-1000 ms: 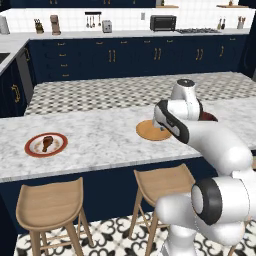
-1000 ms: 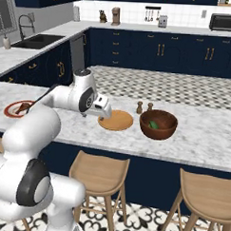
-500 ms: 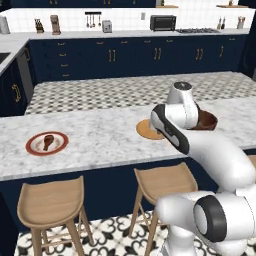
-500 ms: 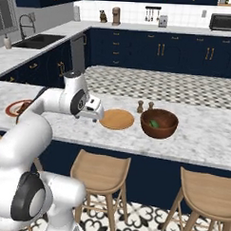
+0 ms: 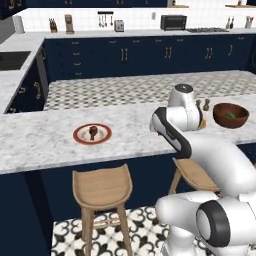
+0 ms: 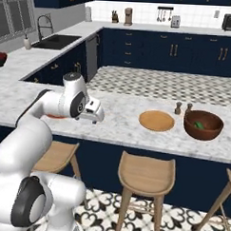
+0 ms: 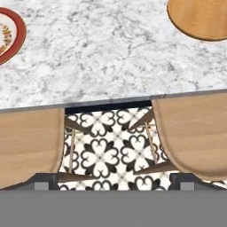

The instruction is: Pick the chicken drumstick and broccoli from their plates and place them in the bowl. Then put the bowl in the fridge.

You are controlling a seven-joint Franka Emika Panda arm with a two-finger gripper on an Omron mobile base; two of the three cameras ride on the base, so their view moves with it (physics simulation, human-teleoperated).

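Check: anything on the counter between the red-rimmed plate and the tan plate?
Nothing: in the hand view, only bare marble counter lies between the red-rimmed plate and the tan plate.

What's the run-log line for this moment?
hand: open, empty, in front of counter | broccoli: in bowl | chicken drumstick: on red-rimmed plate | next: likely drumstick

speckled marble counter (image 5: 45,142) (polished); wooden bowl (image 6: 203,125), stools (image 6: 146,170).

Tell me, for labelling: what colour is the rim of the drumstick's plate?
Red, around the round white plate; left base view.
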